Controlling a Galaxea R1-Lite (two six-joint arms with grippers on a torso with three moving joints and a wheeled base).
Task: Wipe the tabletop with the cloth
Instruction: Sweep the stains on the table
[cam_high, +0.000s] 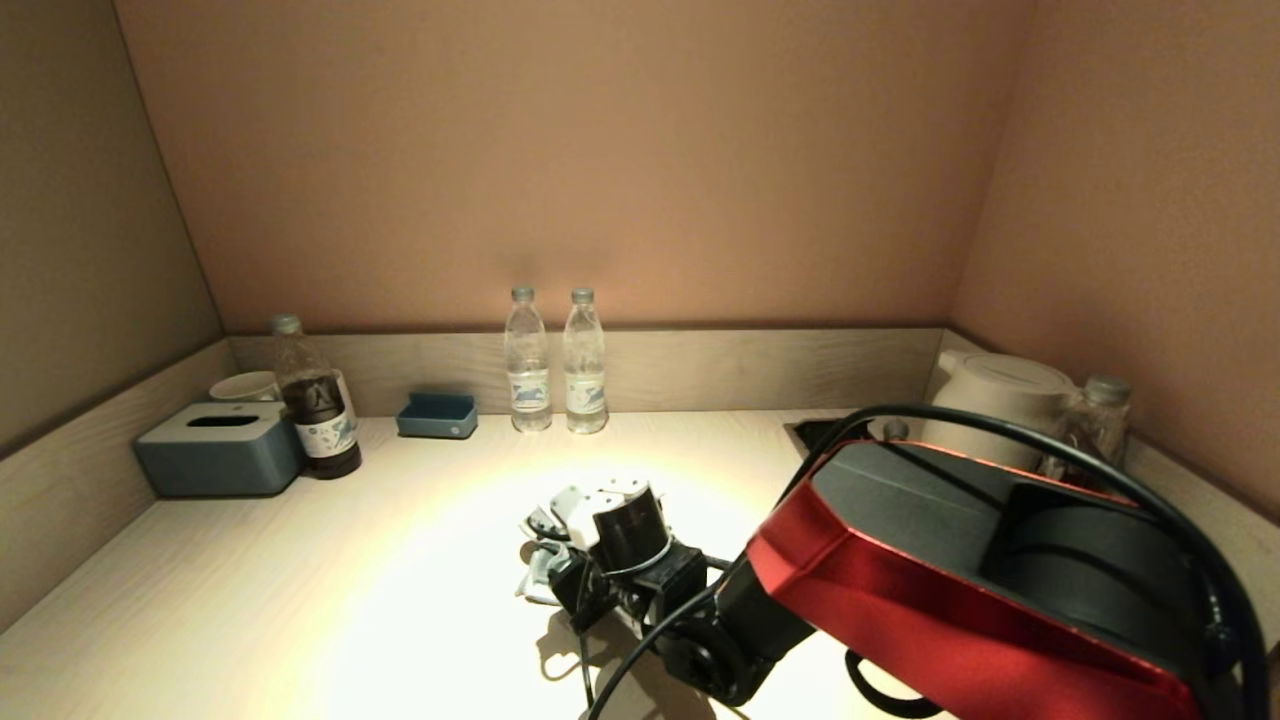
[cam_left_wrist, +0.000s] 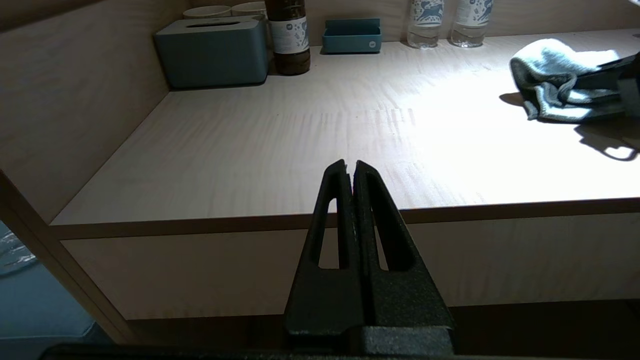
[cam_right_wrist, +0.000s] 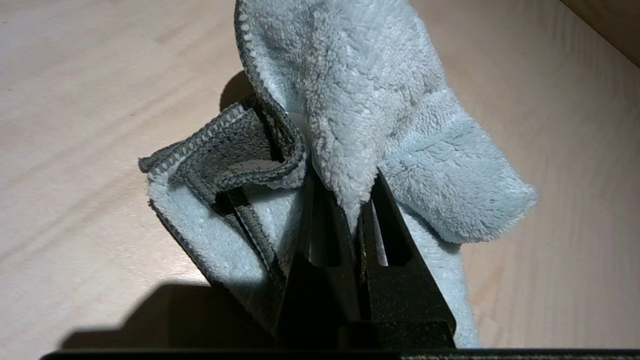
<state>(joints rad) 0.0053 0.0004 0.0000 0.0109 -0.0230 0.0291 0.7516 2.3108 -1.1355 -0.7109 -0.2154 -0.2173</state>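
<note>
The light-blue cloth (cam_right_wrist: 360, 110) with darker edging is pinched between the fingers of my right gripper (cam_right_wrist: 352, 200), which is shut on it and holds it above the pale beige tabletop (cam_high: 330, 560). In the head view the right gripper (cam_high: 570, 570) sits near the middle of the tabletop, and only a small part of the cloth (cam_high: 535, 575) shows under it. The cloth also shows in the left wrist view (cam_left_wrist: 555, 80). My left gripper (cam_left_wrist: 350, 167) is shut and empty, parked in front of the tabletop's front edge, out of the head view.
At the back left stand a blue-grey tissue box (cam_high: 220, 450), a dark bottle (cam_high: 315, 400), cups (cam_high: 245, 385) and a small blue tray (cam_high: 437, 415). Two water bottles (cam_high: 555, 360) stand at the back middle. A white kettle (cam_high: 1000, 405) and another bottle (cam_high: 1095, 420) stand at the back right.
</note>
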